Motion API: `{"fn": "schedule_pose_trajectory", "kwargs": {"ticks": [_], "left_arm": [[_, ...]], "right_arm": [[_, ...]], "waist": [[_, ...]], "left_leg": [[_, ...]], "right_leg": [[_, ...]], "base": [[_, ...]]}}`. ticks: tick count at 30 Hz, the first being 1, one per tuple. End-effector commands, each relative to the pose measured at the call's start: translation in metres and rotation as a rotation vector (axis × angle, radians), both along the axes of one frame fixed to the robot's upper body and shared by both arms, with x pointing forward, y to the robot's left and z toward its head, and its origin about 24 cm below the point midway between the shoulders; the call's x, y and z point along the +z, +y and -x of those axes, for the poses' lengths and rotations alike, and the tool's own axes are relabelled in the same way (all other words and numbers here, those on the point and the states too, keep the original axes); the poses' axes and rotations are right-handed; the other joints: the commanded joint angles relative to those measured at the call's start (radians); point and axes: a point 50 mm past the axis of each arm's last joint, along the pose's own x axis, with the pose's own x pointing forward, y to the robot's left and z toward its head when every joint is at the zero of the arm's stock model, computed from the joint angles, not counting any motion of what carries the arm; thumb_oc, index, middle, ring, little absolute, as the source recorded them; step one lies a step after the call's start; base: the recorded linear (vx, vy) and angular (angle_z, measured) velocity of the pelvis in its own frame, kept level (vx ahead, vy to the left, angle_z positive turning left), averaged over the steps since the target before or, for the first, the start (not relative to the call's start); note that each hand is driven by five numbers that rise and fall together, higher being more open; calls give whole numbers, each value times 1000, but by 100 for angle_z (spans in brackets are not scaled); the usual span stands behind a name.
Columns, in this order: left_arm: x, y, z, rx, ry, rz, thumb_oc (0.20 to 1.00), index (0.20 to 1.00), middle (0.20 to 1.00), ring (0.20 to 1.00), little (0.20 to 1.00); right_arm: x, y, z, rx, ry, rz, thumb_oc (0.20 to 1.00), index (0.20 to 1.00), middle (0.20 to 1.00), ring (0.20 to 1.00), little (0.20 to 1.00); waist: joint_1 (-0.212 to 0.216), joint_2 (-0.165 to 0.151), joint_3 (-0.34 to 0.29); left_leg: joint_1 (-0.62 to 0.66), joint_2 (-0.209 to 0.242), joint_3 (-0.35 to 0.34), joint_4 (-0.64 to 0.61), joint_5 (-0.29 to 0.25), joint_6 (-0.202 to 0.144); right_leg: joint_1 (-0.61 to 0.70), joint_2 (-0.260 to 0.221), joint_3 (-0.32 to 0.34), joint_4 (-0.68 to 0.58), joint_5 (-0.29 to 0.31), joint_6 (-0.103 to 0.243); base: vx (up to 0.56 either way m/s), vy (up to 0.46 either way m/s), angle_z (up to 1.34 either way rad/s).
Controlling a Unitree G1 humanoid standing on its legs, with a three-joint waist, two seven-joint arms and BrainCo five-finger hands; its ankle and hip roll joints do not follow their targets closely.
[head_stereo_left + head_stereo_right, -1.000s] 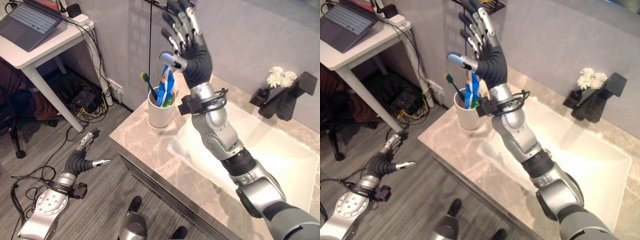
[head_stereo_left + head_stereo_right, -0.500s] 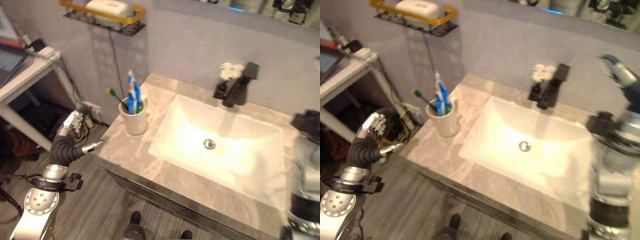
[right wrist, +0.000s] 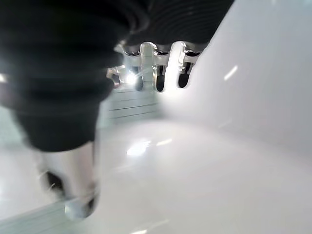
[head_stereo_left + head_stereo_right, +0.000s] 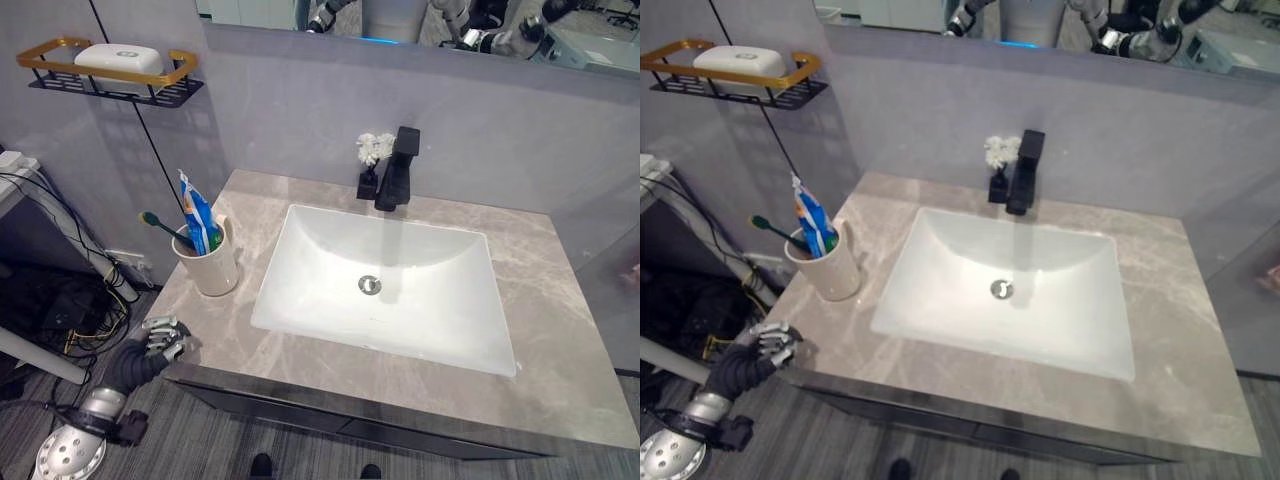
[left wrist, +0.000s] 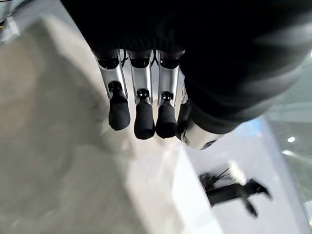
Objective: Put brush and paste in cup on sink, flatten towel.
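The cup (image 4: 208,266) stands upright on the marble counter (image 4: 560,330), near its left edge and just left of the sink basin (image 4: 390,300). In it you see the brush (image 4: 165,228), its green head leaning out to the left, and the paste (image 4: 198,216), a blue tube standing tall above the rim. Both look light; the tube is likely soft and could tip the cup if knocked, and the cup itself is probably smooth and breakable, so keep any contact low on its wall. No towel can be made out on the counter. Your left hand (image 4: 158,340) is at the counter's front-left corner, fingers curled inward around nothing. Your right hand (image 3: 156,63) has its fingers spread open, nothing between them. The faucet (image 4: 396,172) and small flowers (image 4: 375,150) sit at the back edge; a soap shelf (image 4: 110,72) projects from the wall above the cup. The widest open room lies right of the basin.
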Motion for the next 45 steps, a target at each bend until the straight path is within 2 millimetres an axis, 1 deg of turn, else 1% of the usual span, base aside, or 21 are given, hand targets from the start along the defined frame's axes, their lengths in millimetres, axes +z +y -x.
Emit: {"fn": "schedule_pose_trajectory", "kwargs": {"ticks": [1,2,3,5,6,7,11,14,17,18,21,24,26,28,29,34,37,42,43,44,45], "left_arm": [[24,-6,-11,-68,-113,-53,200,200,200,200,200],[22,-6,-10,-72,-105,-53,200,200,200,200,200],[22,-7,-10,-72,-104,-52,200,200,200,200,200],[20,-7,-8,-79,-92,-54,200,200,200,200,200],[18,-10,-8,-89,-85,-50,200,200,200,200,200],[18,-10,-8,-89,-86,-52,200,200,200,200,200],[15,-15,-11,-110,-76,-44,200,200,200,200,200],[13,-20,-14,-123,-75,-34,200,200,200,200,200],[12,-25,-21,-138,-77,-13,200,200,200,200,200],[12,-24,-21,-136,-77,-14,200,200,200,200,200],[10,-26,-26,-143,-72,29,200,200,200,200,200],[13,-28,-29,-177,-72,54,200,200,200,200,200],[17,-28,-30,-207,-71,44,200,200,200,200,200],[25,-24,-35,-208,-96,13,200,200,200,200,200],[26,-22,-39,-200,-107,8,200,200,200,200,200],[30,-30,-48,-241,-135,24,200,200,200,200,200],[43,-35,-53,-268,-192,30,200,200,200,200,200],[49,-36,-57,-285,-212,14,200,200,200,200,200],[51,-36,-57,-291,-214,2,200,200,200,200,200],[54,-38,-61,-310,-228,2,200,200,200,200,200],[53,-38,-60,-310,-228,3,200,200,200,200,200]], "right_arm": [[-16,-16,22,-161,-107,-96,1000,1000,1000,1000,1000],[-58,-30,52,-316,-53,-275,1000,1000,1000,1000,1000],[-57,-31,53,-315,-55,-274,1000,1000,1000,1000,1000],[-83,-34,76,-431,50,-380,1000,1000,1000,1000,1000],[-118,-27,89,-456,59,-545,1000,1000,1000,1000,1000],[-119,-28,90,-452,55,-550,1000,1000,1000,1000,1000],[-176,-8,116,-503,93,-862,1000,1000,1000,1000,1000],[-225,24,121,-448,84,-1158,1000,1000,1000,1000,1000],[-281,84,116,-313,201,-1564,1000,1000,1000,1000,1000],[-281,84,116,-310,201,-1567,1000,1000,1000,1000,1000],[-314,134,90,31,686,-1780,1000,1000,1000,1000,1000],[-326,161,42,502,1270,-1659,1000,1000,1000,1000,1000],[-325,171,16,697,1515,-1461,1000,1000,1000,1000,1000],[-314,180,-33,882,1525,-1200,1000,1000,1000,1000,1000],[-309,182,-42,943,1503,-1163,1000,1000,1000,1000,1000],[-310,195,-46,1041,1608,-1104,1000,1000,1000,1000,1000],[-318,200,-30,1025,1660,-1157,1000,1000,1000,1000,1000],[-325,200,-14,965,1656,-1274,1000,1000,1000,1000,1000],[-326,201,-11,960,1651,-1293,1000,1000,1000,1000,1000],[-326,200,-9,946,1619,-1330,1000,1000,1000,1000,1000],[-327,201,-8,944,1626,-1328,1000,1000,1000,1000,1000]], "waist": [[-7,-7,-12],[-12,-4,-8],[-12,-5,-11],[-14,-1,-9],[-17,4,-7],[-17,2,-7],[-15,4,2],[-5,3,13],[23,-4,26],[22,-5,27],[48,-12,47],[80,-29,92],[103,-36,104],[111,-39,105],[106,-41,107],[110,-43,101],[104,-42,117],[88,-26,143],[87,-22,149],[61,-10,161],[54,1,162]], "left_leg": [[-69,1,-3,-10,52,17],[-70,0,-1,-10,56,18],[-69,-1,-3,-10,53,17],[-71,-1,-6,-10,53,17],[-73,-2,-6,-10,54,16],[-73,-2,-6,-10,54,16],[-74,-5,-7,-10,55,15],[-73,-7,-5,-10,55,14],[-69,-7,-3,-10,52,15],[-68,-7,-2,-10,51,15],[-43,-9,8,-10,43,23],[-85,-28,1,60,32,34],[-122,-46,-20,90,24,36],[-151,-61,-20,109,18,36],[-166,-65,-9,118,18,35],[-181,-115,0,160,-28,60],[-169,-145,22,176,-62,88],[-142,-165,34,153,-66,116],[-135,-166,36,149,-66,120],[-111,-172,28,120,-53,124],[-91,-173,40,85,-42,128]], "right_leg": [[45,-14,32,3,23,20],[43,-15,30,5,26,20],[45,-15,33,2,25,21],[44,-16,32,3,25,22],[42,-18,31,3,27,21],[42,-17,31,3,27,21],[41,-18,28,4,27,20],[41,-20,26,4,27,20],[43,-21,21,4,27,19],[43,-21,22,3,27,19],[56,-22,27,6,19,14],[49,-37,38,17,17,5],[48,-46,21,19,16,4],[51,-57,-8,21,18,10],[47,-62,-19,24,21,13],[66,-116,-59,44,26,33],[23,-172,-37,137,72,52],[-42,-205,-18,259,117,51],[-55,-197,-15,292,113,50],[-114,-110,48,323,57,24],[-146,-67,36,304,15,3]], "base": [[0,0,0],[0,0,0],[-6,-3,6],[0,0,0],[-13,5,-3],[0,0,0],[0,0,0],[-22,5,-1],[-10,1,0],[0,0,0],[-8,12,1],[-72,25,-6],[-37,45,8],[3,73,21],[10,79,40],[73,185,49],[31,191,5],[4,182,0],[26,204,1],[57,207,-15],[69,175,-20]]}}
